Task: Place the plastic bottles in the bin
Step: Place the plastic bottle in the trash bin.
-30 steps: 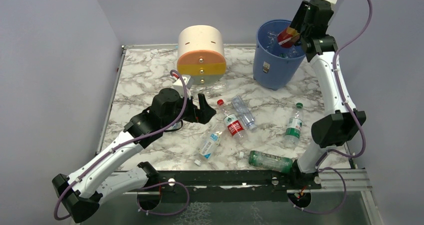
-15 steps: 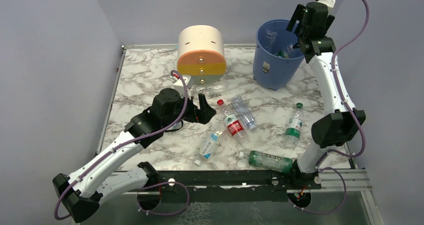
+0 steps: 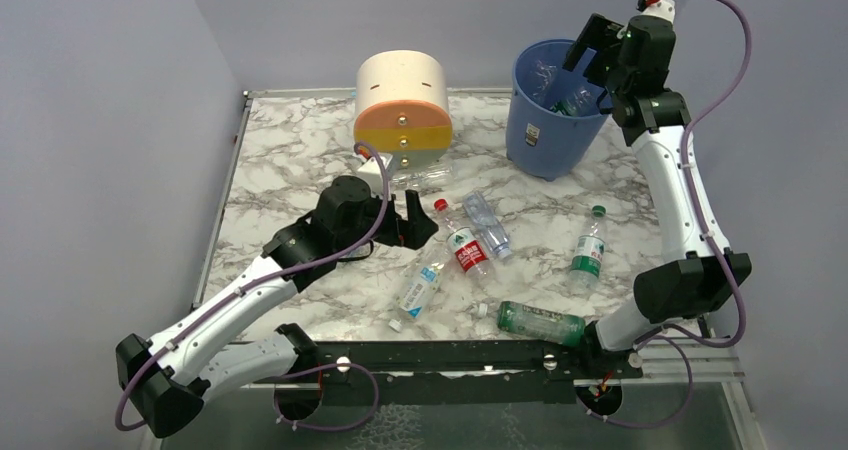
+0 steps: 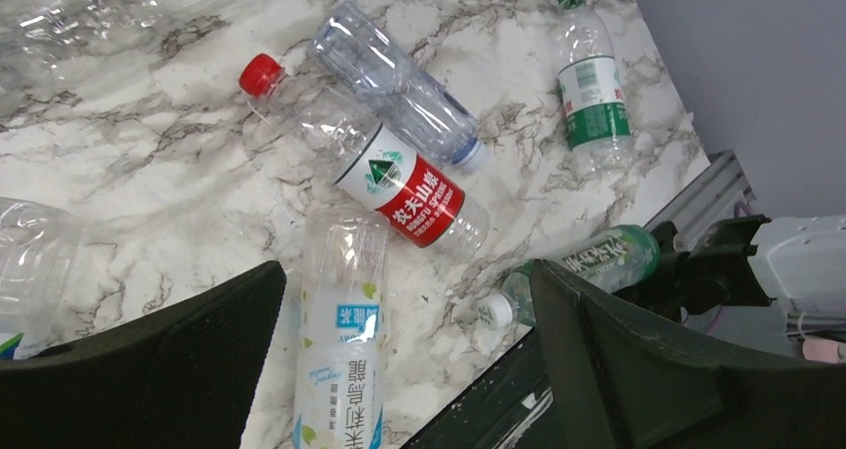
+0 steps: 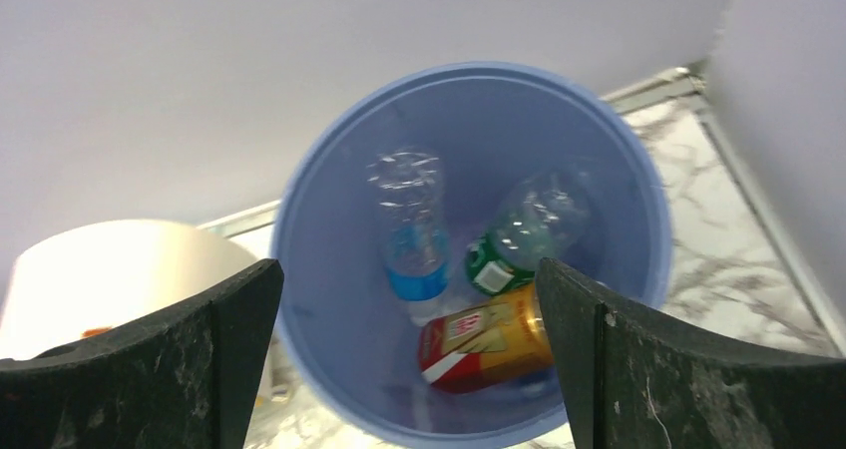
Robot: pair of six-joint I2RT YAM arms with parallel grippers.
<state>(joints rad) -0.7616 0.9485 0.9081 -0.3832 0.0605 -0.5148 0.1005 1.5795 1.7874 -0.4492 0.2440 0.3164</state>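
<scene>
The blue bin [image 3: 545, 120] stands at the back right. My right gripper [image 3: 597, 55] hangs open and empty over its mouth. Inside the bin [image 5: 299, 200] lie a blue-labelled bottle [image 5: 411, 234], a green one [image 5: 524, 231] and a red-and-yellow one [image 5: 484, 344]. My left gripper [image 3: 415, 220] is open well above the table, by a white-and-blue labelled bottle [image 4: 344, 349]. Beyond it lie a red-labelled bottle [image 4: 399, 185], a clear blue-capped bottle [image 4: 399, 85], a green-labelled bottle [image 3: 589, 250] and a green-tinted bottle [image 3: 540, 321].
A cream-and-orange drawer unit [image 3: 402, 100] stands at the back centre, with a crumpled clear bottle [image 3: 420, 178] lying in front of it. Grey walls close in the table on the left, back and right. A black rail [image 3: 450, 355] runs along the near edge.
My right gripper opened and the red-and-yellow bottle it held dropped into the bin. That arm swung slightly toward the near edge. My left gripper edged a little to the right, still open.
</scene>
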